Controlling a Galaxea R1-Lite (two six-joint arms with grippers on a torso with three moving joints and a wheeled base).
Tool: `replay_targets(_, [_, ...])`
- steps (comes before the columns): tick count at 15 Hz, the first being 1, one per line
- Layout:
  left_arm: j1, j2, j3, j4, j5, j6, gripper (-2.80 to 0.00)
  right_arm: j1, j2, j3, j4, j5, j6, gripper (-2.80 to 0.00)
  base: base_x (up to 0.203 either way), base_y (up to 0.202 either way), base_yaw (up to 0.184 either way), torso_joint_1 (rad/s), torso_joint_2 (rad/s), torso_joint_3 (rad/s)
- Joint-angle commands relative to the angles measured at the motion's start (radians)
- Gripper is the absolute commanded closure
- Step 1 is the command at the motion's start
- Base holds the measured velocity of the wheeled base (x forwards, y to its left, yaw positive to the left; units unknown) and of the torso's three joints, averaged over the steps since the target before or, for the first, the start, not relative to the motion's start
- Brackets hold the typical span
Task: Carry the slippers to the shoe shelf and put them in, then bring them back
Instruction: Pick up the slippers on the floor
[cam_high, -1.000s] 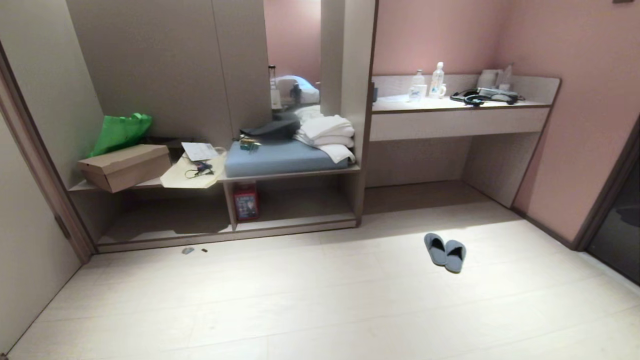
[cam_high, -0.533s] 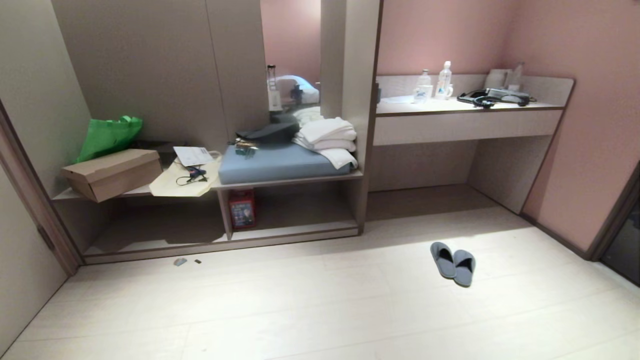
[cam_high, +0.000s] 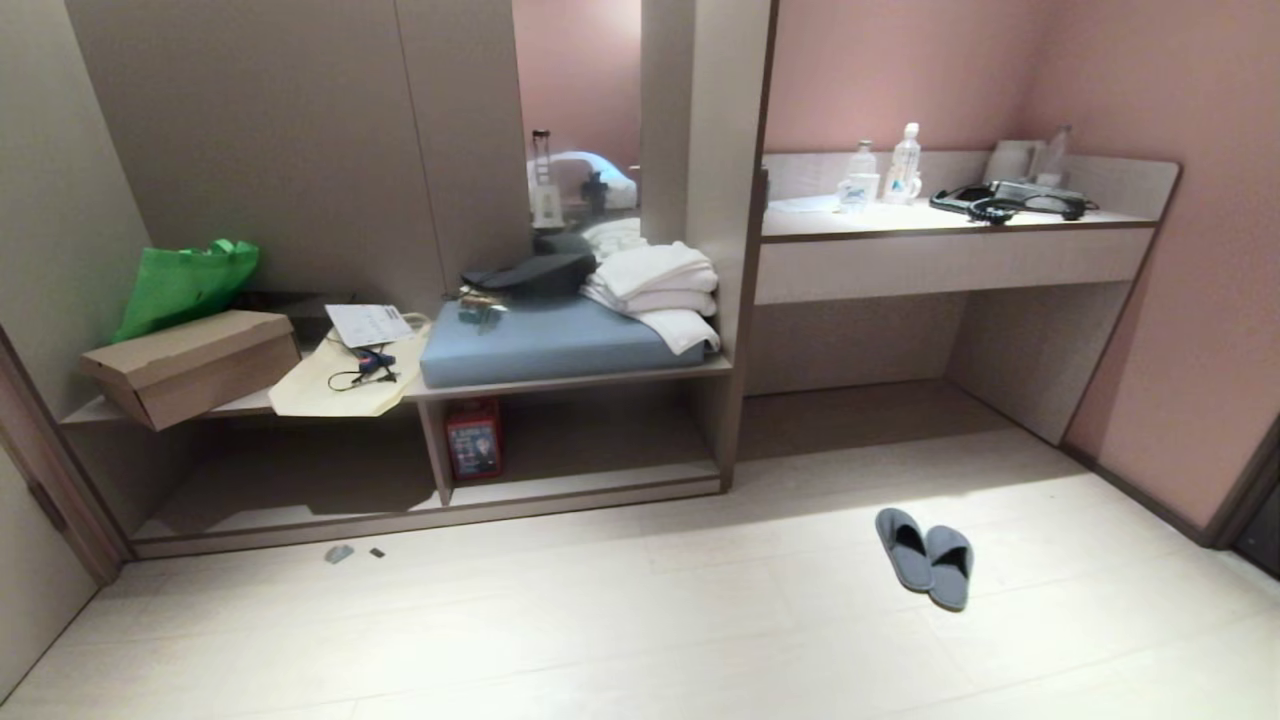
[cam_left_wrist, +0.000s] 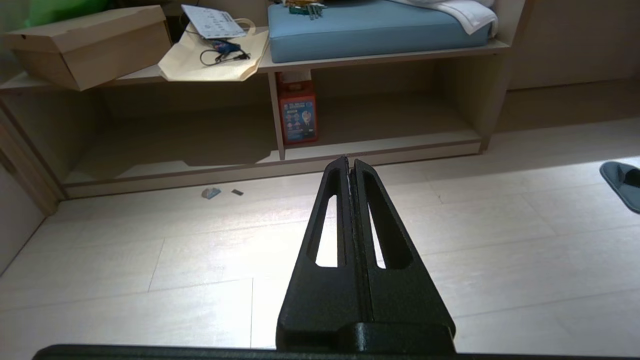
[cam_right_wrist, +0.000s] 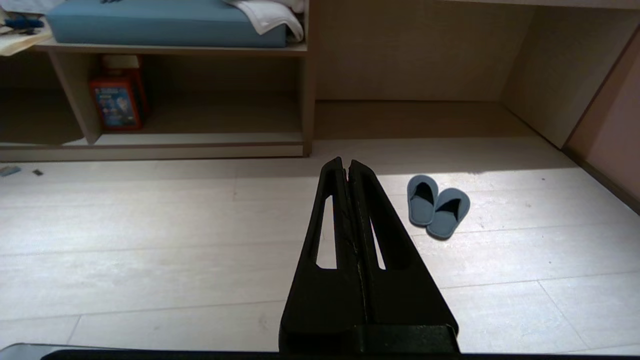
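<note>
The slippers (cam_high: 927, 557) are a blue-grey pair lying side by side on the pale floor, right of the shoe shelf (cam_high: 560, 372), toes toward it. The right wrist view shows the slippers (cam_right_wrist: 438, 205) just beyond and beside my right gripper (cam_right_wrist: 345, 164), which is shut and empty above the floor. My left gripper (cam_left_wrist: 349, 162) is shut too, empty, pointing at the shoe shelf (cam_left_wrist: 380, 146); one slipper (cam_left_wrist: 621, 182) shows at that view's edge. Neither arm appears in the head view.
On the shelf top sit a cardboard box (cam_high: 190, 362), a green bag (cam_high: 185, 282), a cream tote (cam_high: 345, 380), a blue cushion (cam_high: 540, 342) and folded towels (cam_high: 655, 285). A red box (cam_high: 474, 440) stands inside by the divider. A desk counter (cam_high: 950, 255) is at right. Small scraps (cam_high: 340, 553) lie on the floor.
The whole head view has shifted: shelf and slippers look larger and lower, so the camera has come closer. Nothing in the room has moved by itself.
</note>
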Motion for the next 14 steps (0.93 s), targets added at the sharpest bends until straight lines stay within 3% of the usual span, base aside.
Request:
replay_targets(1, [0.0, 0.001, 0.0, 0.0, 0.001, 0.0, 0.0, 0.0, 0.0, 0.0, 0.0, 0.001, 0.002, 0.0, 0.193, 0.0, 0.002, 0.002, 0.0, 0.002])
replay_targets(14, [0.0, 0.001, 0.0, -0.002, 0.001, 0.0, 0.0, 0.0, 0.0, 0.0, -0.001, 0.001, -0.001, 0.0, 0.197, 0.0, -0.001, 0.003, 0.0, 0.002])
